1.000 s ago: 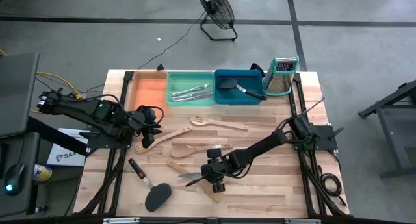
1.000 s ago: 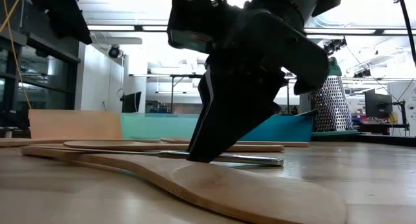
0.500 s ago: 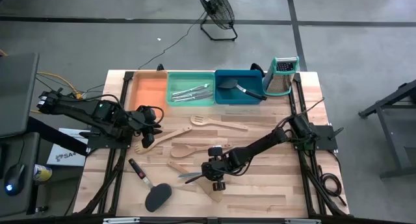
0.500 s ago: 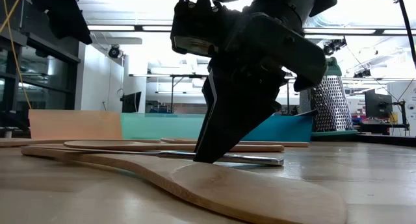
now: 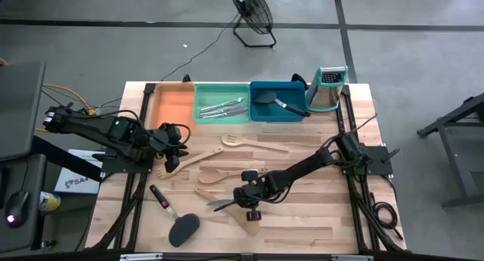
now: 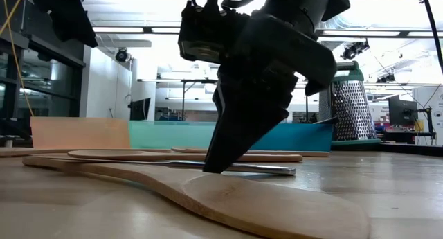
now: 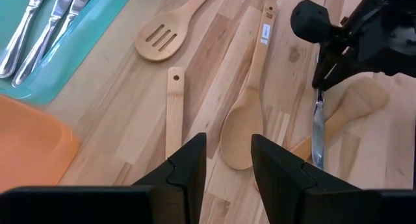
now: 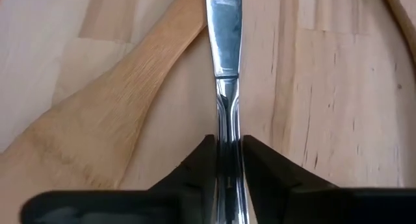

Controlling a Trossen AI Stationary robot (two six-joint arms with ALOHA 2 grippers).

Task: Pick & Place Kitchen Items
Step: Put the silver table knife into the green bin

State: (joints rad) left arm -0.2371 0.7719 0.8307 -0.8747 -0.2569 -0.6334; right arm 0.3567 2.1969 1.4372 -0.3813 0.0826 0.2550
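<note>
Jaws of right gripper (image 8: pixel 224 160) pinch the butter knife (image 8: pixel 223 55) handle, beside the wooden spatula (image 8: pixel 97 120). Advice: lift straight, avoid dragging the spatula. Left gripper (image 7: pixel 227 160) waits, spread.

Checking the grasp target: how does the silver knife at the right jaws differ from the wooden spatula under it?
The silver knife is slim, shiny metal; the wooden spatula is pale, matte and broad-bladed. The knife sits between the right gripper jaws, which are shut on its handle; the spatula is ungripped. The knife crosses over the spatula, which lies flat on the table. Both are long-handled utensils.
</note>
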